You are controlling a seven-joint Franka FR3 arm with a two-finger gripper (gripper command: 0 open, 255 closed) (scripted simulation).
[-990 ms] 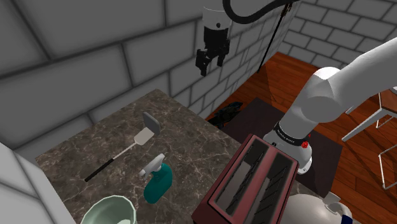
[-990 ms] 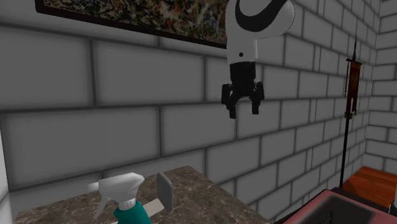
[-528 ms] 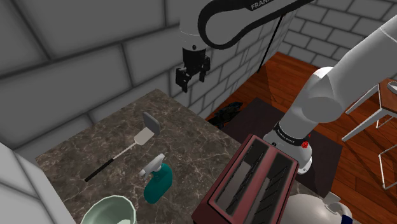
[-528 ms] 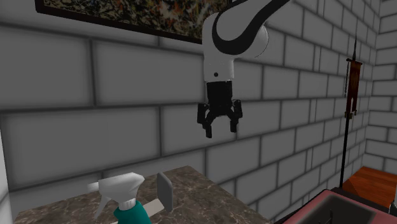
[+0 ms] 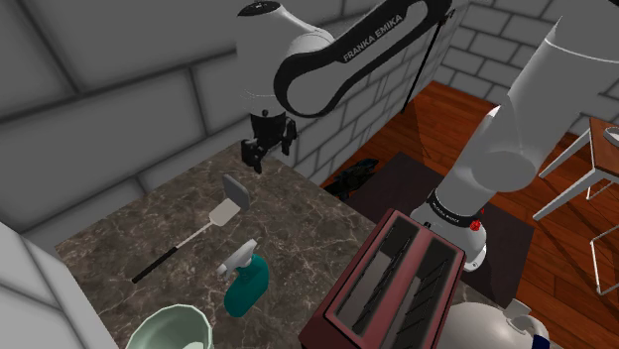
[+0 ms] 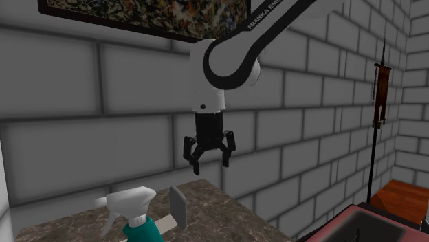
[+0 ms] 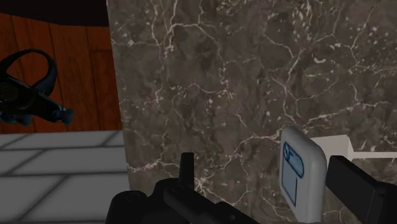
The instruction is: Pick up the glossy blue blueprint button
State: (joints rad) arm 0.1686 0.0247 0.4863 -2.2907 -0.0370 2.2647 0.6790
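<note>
Approach stage, by the look of it; no grasp made yet. End effector (image 6: 210,163) released, fingers spread, nothing between them. Points down over the far end of the worktop (image 5: 119,248), near the grey brick wall, and hangs well clear of the surface.

Button (image 7: 299,173): pale rounded slab with a glossy blue panel on its face. Sits on the dark marbled worktop close to its far edge, hard against the white blade of a spatula (image 5: 226,213); touching or merely beside, cannot tell. Appears propped on edge, leaning a little, in the second exterior view.

Relative to the end effector: lower down and off to one side, toward the shoulder view's lower left. In the wrist view, lies within the span of the fingers but close by one of them, not centred.

Next move, as judged: shift sideways to centre the slab, square the jaws across its thin sides, then lower and close. Calls for care with the spatula blade just behind; easy to pinch both. Slab thin and glossy, likely to tip or slip if caught off-centre.

Spray bottle (image 5: 246,283) and toaster (image 5: 397,283) nearer the stand, well apart from the button.
</note>
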